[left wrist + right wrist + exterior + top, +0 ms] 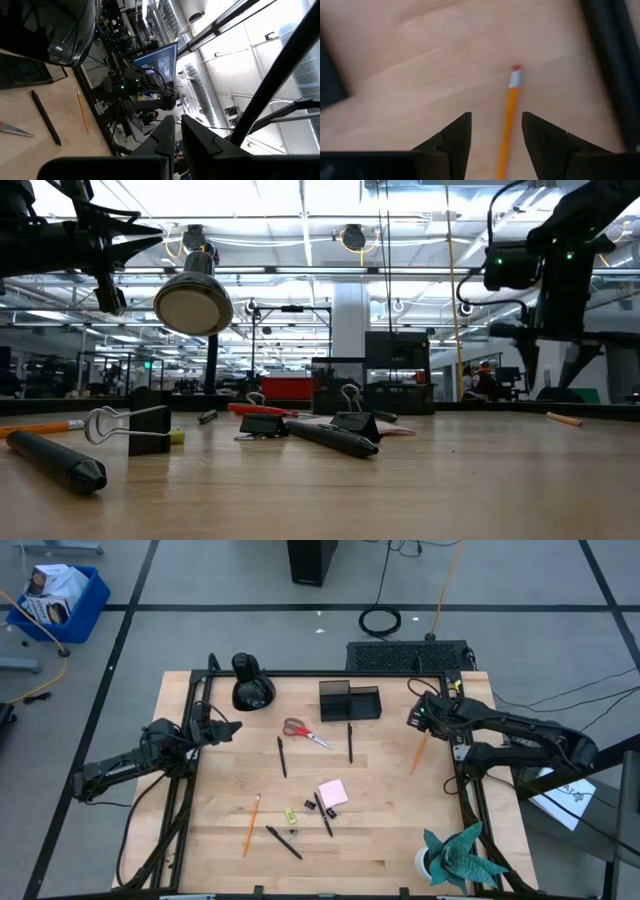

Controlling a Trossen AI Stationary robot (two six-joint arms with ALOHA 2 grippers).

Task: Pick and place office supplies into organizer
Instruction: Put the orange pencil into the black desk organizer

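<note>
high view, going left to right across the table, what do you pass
left gripper → pencil → scissors → sticky-note pad → organizer → second pencil → paper plant

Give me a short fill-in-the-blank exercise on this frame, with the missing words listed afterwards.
1. The right gripper hovers with open fingers over an orange ____ on the table.
2. The red-handled scissors lie in front of the black ____.
3. The pink sticky-note pad lies on the ____, not in the organizer.
4. The left gripper holds ____.

Missing words: pencil; organizer; table; nothing
</note>
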